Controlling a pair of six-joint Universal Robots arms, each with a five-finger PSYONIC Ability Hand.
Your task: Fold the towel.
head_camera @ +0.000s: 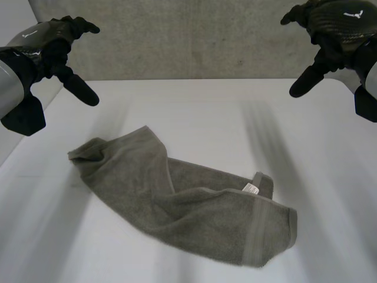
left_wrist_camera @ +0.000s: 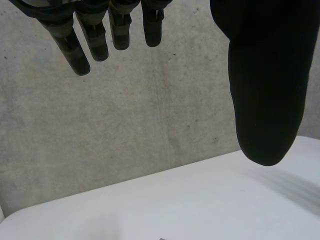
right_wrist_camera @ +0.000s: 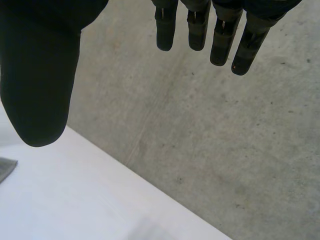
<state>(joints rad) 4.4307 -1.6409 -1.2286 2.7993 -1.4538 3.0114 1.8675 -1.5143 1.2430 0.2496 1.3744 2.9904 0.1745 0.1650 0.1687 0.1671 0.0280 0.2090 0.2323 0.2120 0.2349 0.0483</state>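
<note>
Between the two hands and below them, the white counter (head_camera: 200, 109) is spread. On it the grey towel (head_camera: 177, 200) is laid loosely, rumpled and partly doubled over itself, with no clean fold made yet. Its long axis is set slantwise. One end is found almost straight beneath the left hand (head_camera: 56, 41). The other end is drawn across toward the right hand's side, yet is placed well apart from the right hand (head_camera: 333, 32), back toward the robot's body.

Both hands are held raised, clear of the cloth. In each wrist view the fingers (left_wrist_camera: 90, 42) (right_wrist_camera: 220, 37) are seen straight and relaxed, the thumb spread wide, and nothing is grasped. The left hand is judged the nearer to its end of the towel. A longer reach, downward and back toward the body, is judged to be needed from the right hand before both ends can be taken.

At the end on the right hand's side, a woven band (head_camera: 254, 236) is seen across the cloth. Just beyond it, a small white label (head_camera: 251, 188) is turned upward.
</note>
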